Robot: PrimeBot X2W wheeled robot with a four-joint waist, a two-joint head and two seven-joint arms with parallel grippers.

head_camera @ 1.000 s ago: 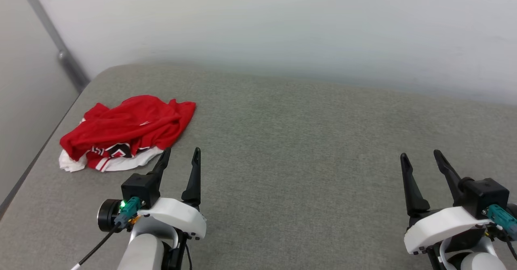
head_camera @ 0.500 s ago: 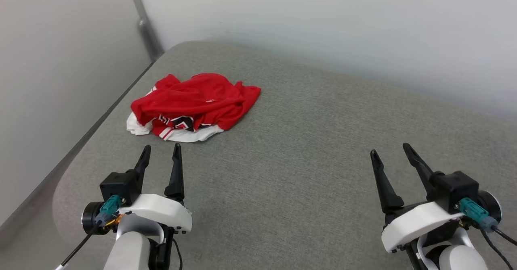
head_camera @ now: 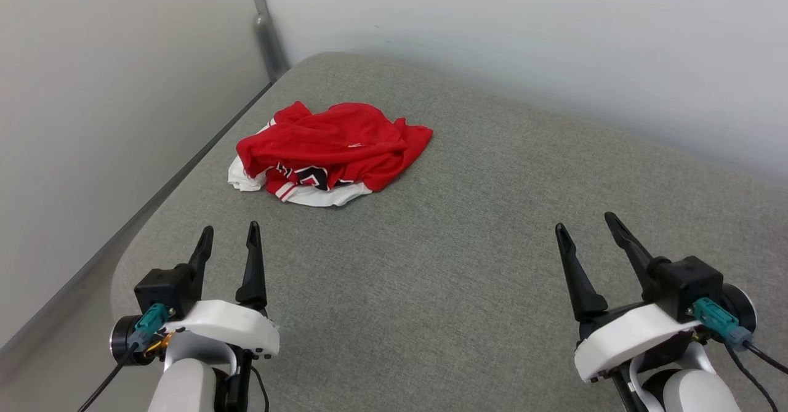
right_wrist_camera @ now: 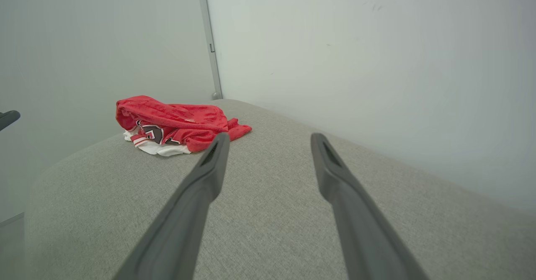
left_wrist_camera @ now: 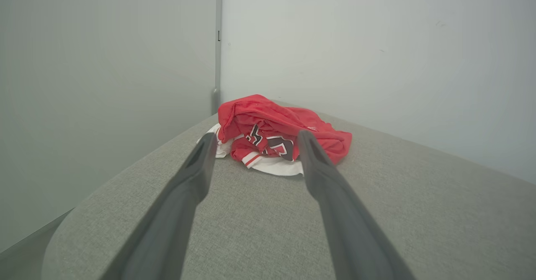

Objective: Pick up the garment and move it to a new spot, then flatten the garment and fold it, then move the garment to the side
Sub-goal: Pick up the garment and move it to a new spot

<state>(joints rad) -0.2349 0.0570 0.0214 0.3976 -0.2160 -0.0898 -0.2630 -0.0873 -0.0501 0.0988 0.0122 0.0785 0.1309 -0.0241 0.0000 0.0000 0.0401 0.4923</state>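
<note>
Nothing done yet: crumpled red-and-white jersey T-shirt [head_camera: 335, 150] lay untouched on grey padded worktop [head_camera: 431, 276]; left claw [head_camera: 231, 227] and right claw [head_camera: 584, 221] both gaped empty.

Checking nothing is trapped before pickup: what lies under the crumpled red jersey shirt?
The red jersey shirt lies on the grey fabric cushion; its white sleeve cloth shows beneath. Anything else is covered.

1 garment [head_camera: 332, 153] counted; 2 grippers counted, left gripper [head_camera: 230, 228] and right gripper [head_camera: 585, 222], with 2 dark fingers [head_camera: 249, 264] seen on each, 4 in total; 1 grey padded surface [head_camera: 431, 264] noted; 2 pale walls [head_camera: 554, 42] noted, 1 metal corner strip [head_camera: 266, 30] seen between them
</note>
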